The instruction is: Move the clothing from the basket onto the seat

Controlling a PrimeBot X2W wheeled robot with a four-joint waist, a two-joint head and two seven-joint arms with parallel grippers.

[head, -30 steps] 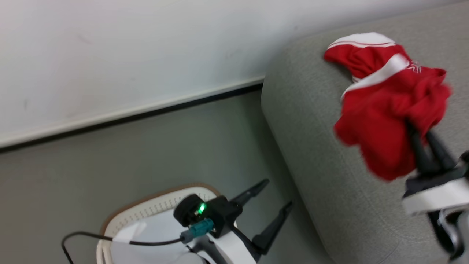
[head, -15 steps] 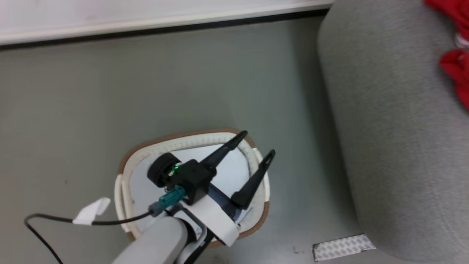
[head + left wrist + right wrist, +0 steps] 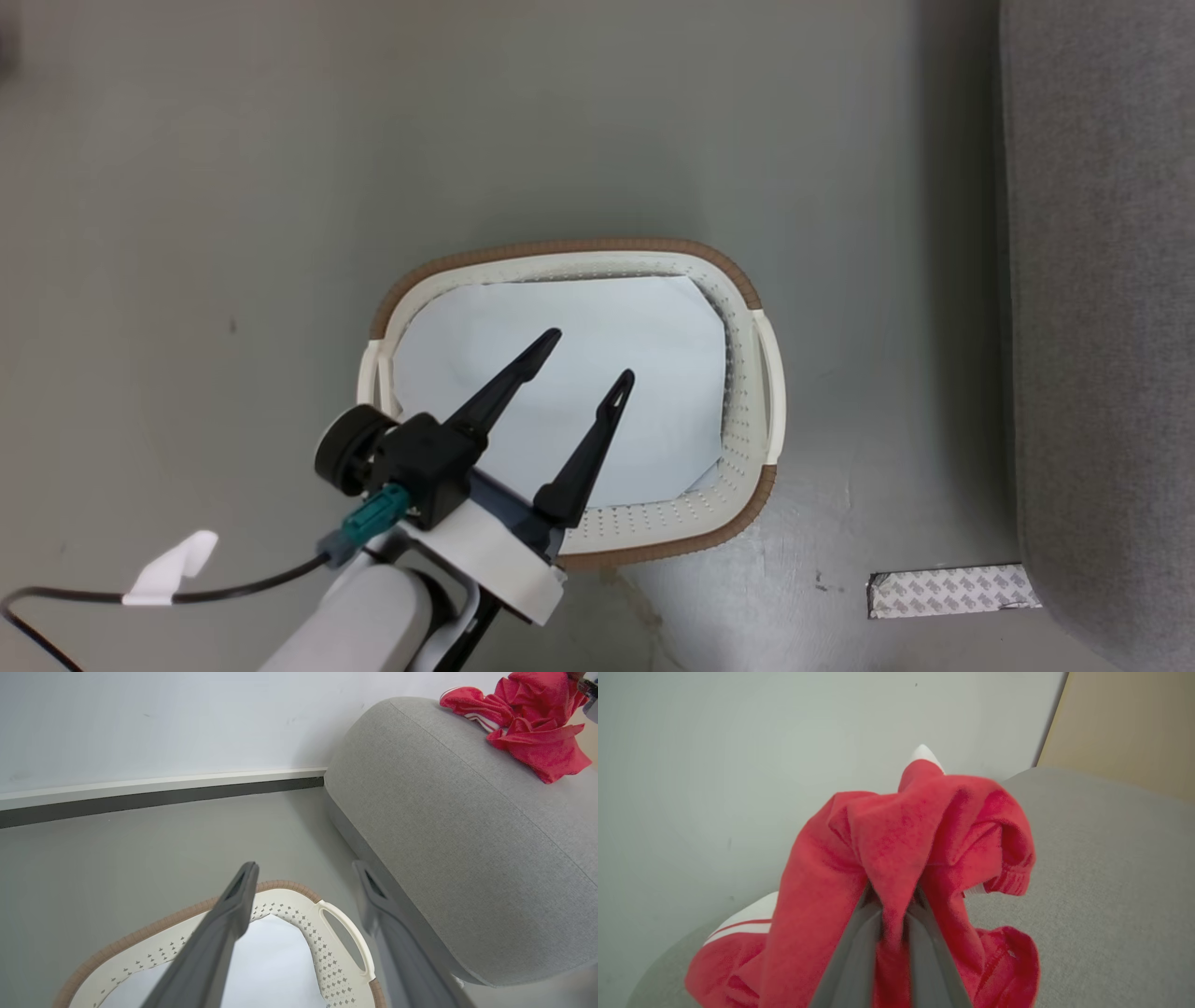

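Observation:
The cream basket with its brown rim stands on the floor, holding a flat white sheet. My left gripper hovers open over its inside; in the left wrist view the left gripper is spread above the basket's rim and handle. The grey seat runs along the right. My right gripper is shut on a bunch of red clothing held over the seat. More red fabric with white stripes lies below it. From the left wrist, the clothing sits on the seat's far end.
A patch of silver tape lies on the grey floor beside the seat's foot. A black cable with a white tag trails from my left wrist. A white wall with a dark skirting stands behind, and a tan panel beyond the seat.
The head camera has swung down and left, so the basket is central and the red clothing with the right gripper has left the head view. The left gripper stays open over the basket.

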